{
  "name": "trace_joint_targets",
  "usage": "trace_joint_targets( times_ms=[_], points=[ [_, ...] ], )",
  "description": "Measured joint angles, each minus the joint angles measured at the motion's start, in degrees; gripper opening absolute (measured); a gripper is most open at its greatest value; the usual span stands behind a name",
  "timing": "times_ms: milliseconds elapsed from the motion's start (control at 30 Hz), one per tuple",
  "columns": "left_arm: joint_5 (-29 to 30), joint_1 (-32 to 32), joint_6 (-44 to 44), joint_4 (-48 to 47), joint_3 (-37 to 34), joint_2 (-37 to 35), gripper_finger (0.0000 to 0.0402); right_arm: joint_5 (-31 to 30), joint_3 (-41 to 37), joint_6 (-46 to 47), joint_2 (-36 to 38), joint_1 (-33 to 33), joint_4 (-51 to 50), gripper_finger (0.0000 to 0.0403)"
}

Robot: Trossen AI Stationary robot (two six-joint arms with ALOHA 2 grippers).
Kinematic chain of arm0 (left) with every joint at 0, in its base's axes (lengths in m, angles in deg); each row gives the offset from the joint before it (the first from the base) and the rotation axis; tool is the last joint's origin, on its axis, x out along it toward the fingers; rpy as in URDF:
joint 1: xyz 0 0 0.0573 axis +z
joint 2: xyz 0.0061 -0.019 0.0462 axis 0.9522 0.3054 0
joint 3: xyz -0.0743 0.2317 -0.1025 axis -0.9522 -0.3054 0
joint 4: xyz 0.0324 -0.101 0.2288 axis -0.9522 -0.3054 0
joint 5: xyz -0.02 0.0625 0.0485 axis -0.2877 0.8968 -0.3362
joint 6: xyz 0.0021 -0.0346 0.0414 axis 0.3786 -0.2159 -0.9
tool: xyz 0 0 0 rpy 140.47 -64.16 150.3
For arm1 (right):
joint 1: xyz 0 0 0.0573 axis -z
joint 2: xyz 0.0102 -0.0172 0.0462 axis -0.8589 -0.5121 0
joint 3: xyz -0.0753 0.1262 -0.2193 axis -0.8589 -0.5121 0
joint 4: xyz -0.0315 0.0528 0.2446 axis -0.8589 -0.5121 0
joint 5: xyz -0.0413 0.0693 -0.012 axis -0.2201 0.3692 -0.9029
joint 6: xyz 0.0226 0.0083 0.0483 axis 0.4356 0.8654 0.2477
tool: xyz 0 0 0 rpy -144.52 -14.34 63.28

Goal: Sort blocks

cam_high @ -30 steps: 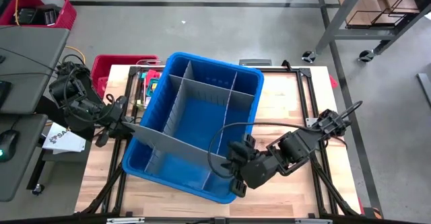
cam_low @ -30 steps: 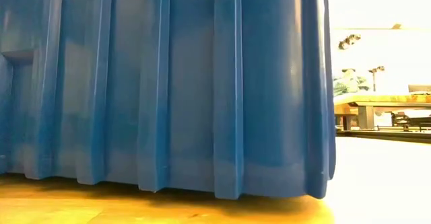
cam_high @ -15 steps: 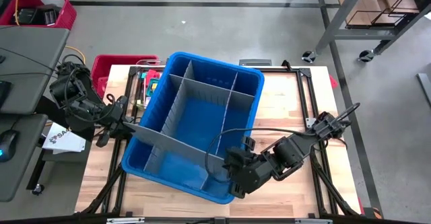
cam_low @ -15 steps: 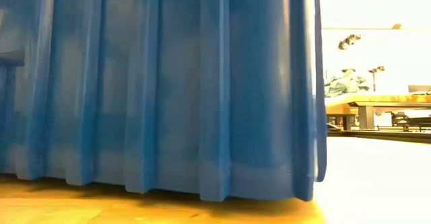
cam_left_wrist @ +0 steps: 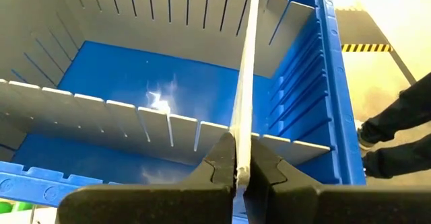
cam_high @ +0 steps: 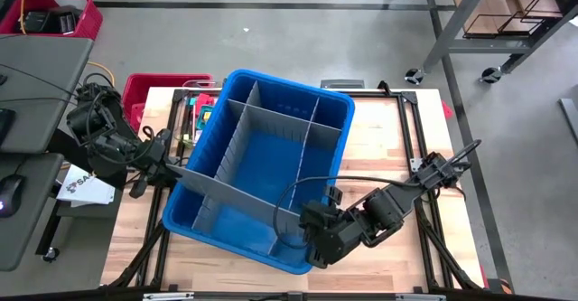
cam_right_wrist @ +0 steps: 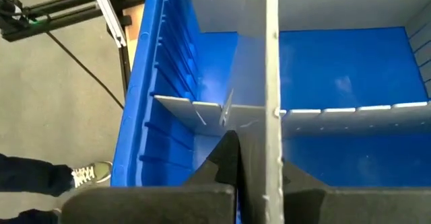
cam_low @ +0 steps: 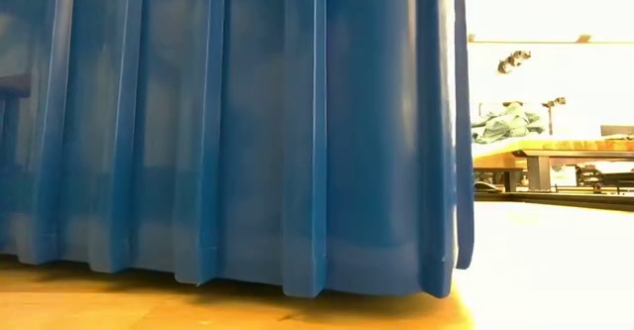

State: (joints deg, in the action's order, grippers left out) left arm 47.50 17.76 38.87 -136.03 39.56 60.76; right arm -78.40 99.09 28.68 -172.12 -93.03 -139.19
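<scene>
Tightly closed, the jaws of the left gripper (cam_left_wrist: 240, 173) pinch the top edge of a thin grey slotted divider panel (cam_left_wrist: 246, 83), which runs straight away from them down the middle of the left wrist view. In the high view this left gripper (cam_high: 172, 167) sits at the panel's left end, just outside the near-left wall of the large blue plastic bin (cam_high: 289, 91).

The right gripper (cam_right_wrist: 259, 170) has its jaws clamped on the same kind of grey edge. From above, the right gripper (cam_high: 312, 236) is at the bin's near-right corner, at the other end of the divider panel (cam_high: 235, 197), so the panel spans slantwise between the two arms across the bin's near part. Other grey panels split the rest of the bin into compartments with bare blue floors.

The small coloured blocks (cam_high: 204, 113), green and pink among them, lie outside the bin on the pale wooden counter (cam_high: 388, 129), in a narrow strip squeezed along the bin's far-left wall. The strip's long axis follows that wall; which way any single block faces is too small to tell. They lie near the left jaws but apart from them, and well apart from the right jaws, with the bin between.

A red plastic crate (cam_high: 144, 89) stands just beyond the blocks. At counter height the ribbed blue bin wall (cam_low: 248, 122) fills most of the low view. A person's dark trouser leg (cam_left_wrist: 397, 123) shows past the bin.
</scene>
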Motion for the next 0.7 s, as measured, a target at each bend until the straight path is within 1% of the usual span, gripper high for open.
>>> trace_joint_targets(
  times_ms=[167,400,567,700],
  points=[
    [0.17,0.0,0.02,-0.02,0.0,-0.02,0.0001,0.08,-0.02,0.83,-0.07,-0.1,0.92,0.0],
    [0.42,0.0,0.91,0.24,0.0,0.0,0.0001,0.41,-0.02,5.72,-0.48,-0.45,-0.46,0.0],
    [0.37,-0.02,0.02,0.55,0.02,-0.1,0.0001,1.58,-0.11,6.1,-0.59,-0.73,6.24,0.0],
    [0.81,-0.02,-0.11,0.56,0.07,-0.09,0.0001,1.35,-0.07,5.86,-0.59,-0.73,5.28,0.0]
  ],
)
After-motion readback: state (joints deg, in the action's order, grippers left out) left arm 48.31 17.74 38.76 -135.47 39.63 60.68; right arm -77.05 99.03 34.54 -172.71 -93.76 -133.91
